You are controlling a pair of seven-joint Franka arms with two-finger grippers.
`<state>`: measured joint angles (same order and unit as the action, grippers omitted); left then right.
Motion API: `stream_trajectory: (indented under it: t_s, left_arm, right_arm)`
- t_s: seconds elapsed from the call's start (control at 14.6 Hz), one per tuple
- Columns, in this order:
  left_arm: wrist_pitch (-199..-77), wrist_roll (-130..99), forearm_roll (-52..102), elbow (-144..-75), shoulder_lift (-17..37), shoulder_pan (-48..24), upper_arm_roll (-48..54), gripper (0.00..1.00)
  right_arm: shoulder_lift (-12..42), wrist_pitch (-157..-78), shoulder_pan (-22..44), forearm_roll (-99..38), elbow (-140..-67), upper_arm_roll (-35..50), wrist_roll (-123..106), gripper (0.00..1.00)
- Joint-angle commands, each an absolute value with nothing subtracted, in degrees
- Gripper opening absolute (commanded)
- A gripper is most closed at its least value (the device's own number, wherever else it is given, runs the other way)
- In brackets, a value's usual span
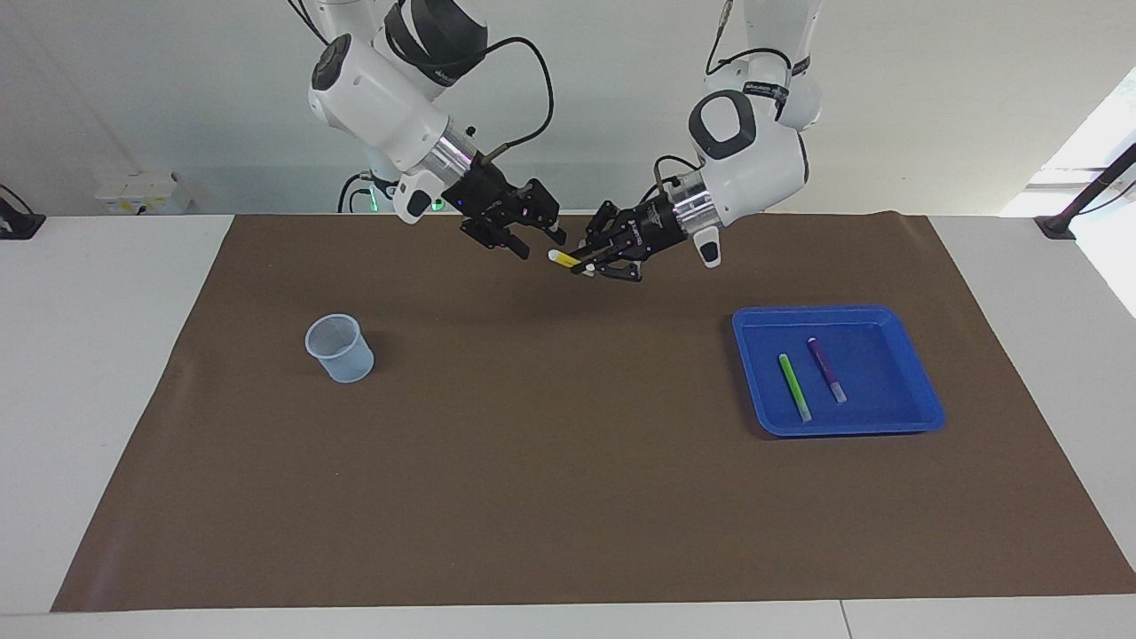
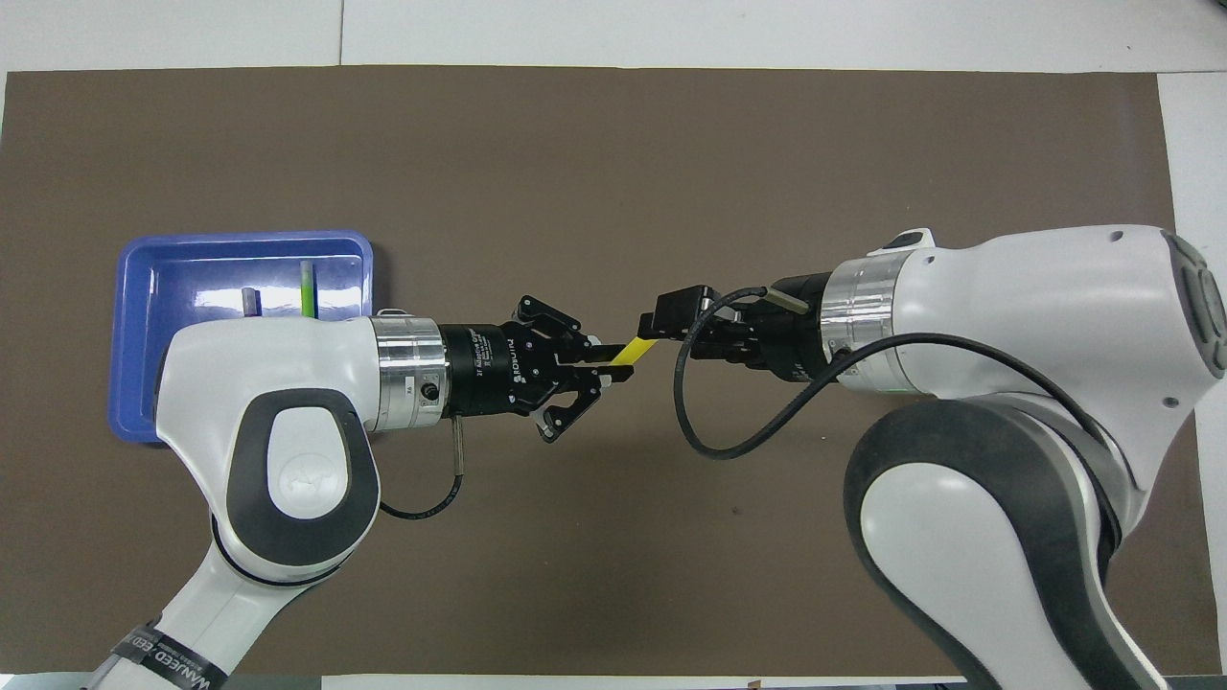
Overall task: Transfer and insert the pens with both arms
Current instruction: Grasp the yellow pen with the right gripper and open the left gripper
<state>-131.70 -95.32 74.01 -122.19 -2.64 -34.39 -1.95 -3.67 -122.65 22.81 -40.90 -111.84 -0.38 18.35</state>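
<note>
While you read this, take it one view at a time.

Facing view, step in hand: you are at the handover. The left gripper (image 1: 584, 263) is clenched on the slim yellow pen with the pale cap end (image 1: 563, 258) and holds it in the air over the brown mat (image 1: 550, 497) that covers the white worktop (image 1: 98, 373).
Facing view, right gripper: the right gripper (image 1: 531, 241) sits at the pen's pale cap end; whether its fingers have the cap yet you cannot tell.
Facing view, waiting pens: the slim green pen (image 1: 794, 387) and the slim purple pen (image 1: 826, 369) lie side by side, apart, in the shallow blue plastic tray (image 1: 923, 417) toward the left arm's end.
Facing view, target: the pale translucent plastic cup (image 1: 340, 348) stands upright on the mat toward the right arm's end, nothing showing in it.

Overhead view, pen: the yellow pen (image 2: 633, 351) bridges the gap between the two grippers, tilted slightly; only its middle shows.
Overhead view, left gripper: the left gripper (image 2: 613, 360) has its fingertips pinched on the pen's lower end, outer links splayed.
Overhead view, right gripper: the right gripper (image 2: 661, 331) covers the pen's cap end.

Next move, as I judge it: get the right gripper firmly on the cap end, and only then release the left one, or the pen may drop to the mat. After that, carry it over the cup and tip it upright for insertion.
</note>
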Motion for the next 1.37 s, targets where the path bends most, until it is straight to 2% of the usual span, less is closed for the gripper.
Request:
stream_trajectory:
  t_s: [0.0, 0.34, 0.69, 0.96, 1.17, 1.3]
  left_arm:
    - [-133.1, -94.8, 75.2, -123.8, -4.4, -35.9, -2.5, 0.0]
    - [-133.0, -92.6, 75.2, -123.7, -4.6, -36.4, -2.5, 0.0]
    - [-133.1, -92.5, 75.2, -123.6, -4.7, -36.4, -2.5, 0.0]
    - [-133.1, -92.5, 75.2, -123.6, -4.7, -36.4, -2.5, 0.0]
    - [-133.2, -92.5, 75.3, -123.5, -4.7, -36.4, -2.5, 0.0]
    - [-133.2, -92.5, 75.3, -123.5, -4.7, -36.4, -2.5, 0.0]
  right_arm:
    - [-1.8, -124.1, 23.2, -41.4, -110.3, -0.4, 17.9, 0.61]
    - [0.5, -125.1, 25.0, -41.4, -107.3, -0.4, 20.1, 0.61]
    - [-0.2, -115.9, 24.0, -37.5, -105.6, -0.6, 19.4, 0.61]
    - [0.2, -112.7, 23.8, -33.6, -103.1, -0.7, 19.4, 0.61]
    - [0.4, -113.8, 24.2, -32.9, -103.1, -0.7, 19.4, 0.58]
    - [0.4, -113.9, 24.3, -31.5, -103.1, -0.6, 19.3, 0.49]
